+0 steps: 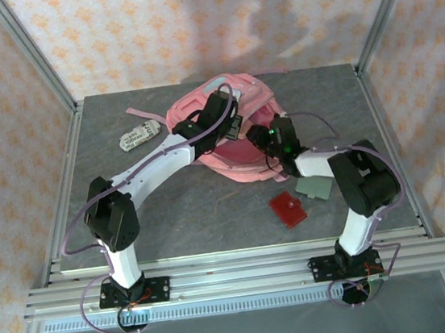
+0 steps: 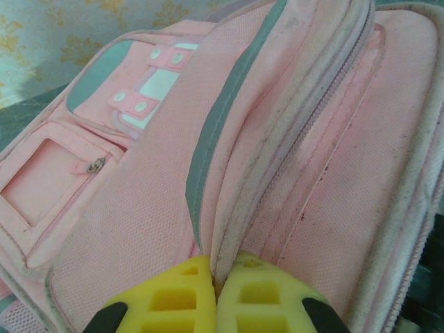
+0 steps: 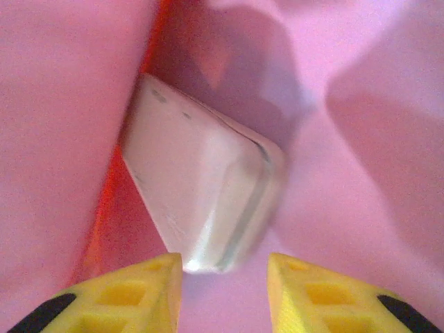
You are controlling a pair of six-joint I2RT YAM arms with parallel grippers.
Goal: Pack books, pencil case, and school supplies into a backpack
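- From above: records left gripper (image 1: 229,121) pinching the backpack (image 1: 185,110) rim, right gripper (image 1: 266,139) inside its mouth; red pad (image 1: 288,209) and grey card (image 1: 316,186) outside, nearer the right arm.
- Left wrist: confirms fingers (image 2: 180,295) clamped shut on the zip seam (image 2: 236,208).
- Right wrist: finds jaws apart, pale box (image 3: 201,180) loose inside, near corner between them, long axis slanting away leftward.

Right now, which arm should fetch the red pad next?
Right, probably. The left end effector is pinching the backpack fabric, seemingly holding it open; the right end effector has open jaws, and the red pad lies on its side.
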